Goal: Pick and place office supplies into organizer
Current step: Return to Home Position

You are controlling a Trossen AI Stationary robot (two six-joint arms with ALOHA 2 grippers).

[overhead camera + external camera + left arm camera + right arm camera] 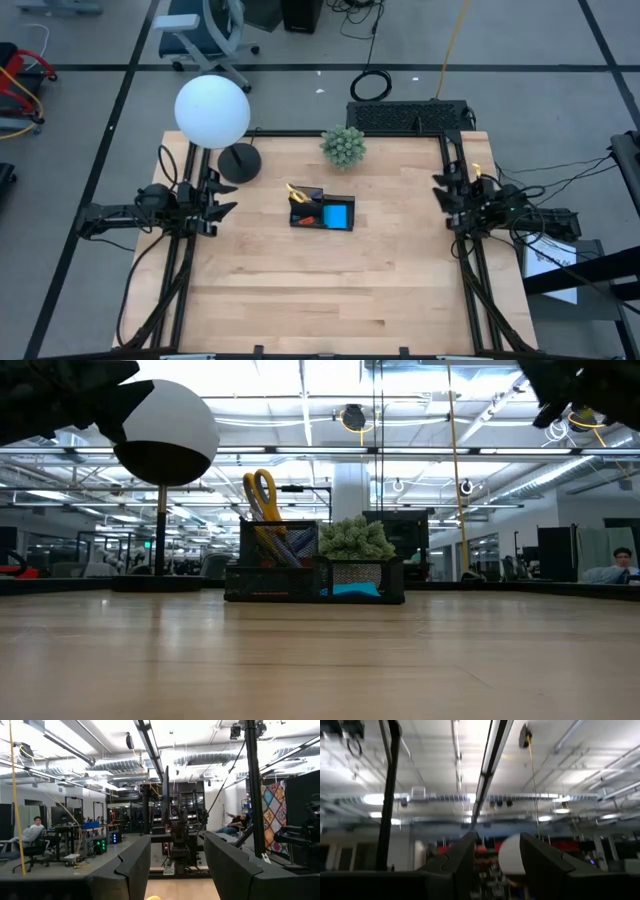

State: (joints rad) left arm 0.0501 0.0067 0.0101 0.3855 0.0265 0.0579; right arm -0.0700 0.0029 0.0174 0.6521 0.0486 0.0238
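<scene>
Organizer (316, 195) sat mid-way across the desk (330, 290), long axis running 9 to 3 o'clock, with yellow scissors (296, 192) and blue pad (338, 215) inside. It lay at 3 o'clock from the left pincer (228, 203) and at 9 o'clock from the right pincer (440, 195). Both pincers were spread and empty, and the left looked slightly nearer.

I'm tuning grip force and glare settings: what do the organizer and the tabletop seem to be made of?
Organizer: probably black metal mesh, matte; the low view shows its contents through the walls. Tabletop: light wood in joined strips, satin finish by its soft reflections; solid or veneer, I cannot tell.
</scene>
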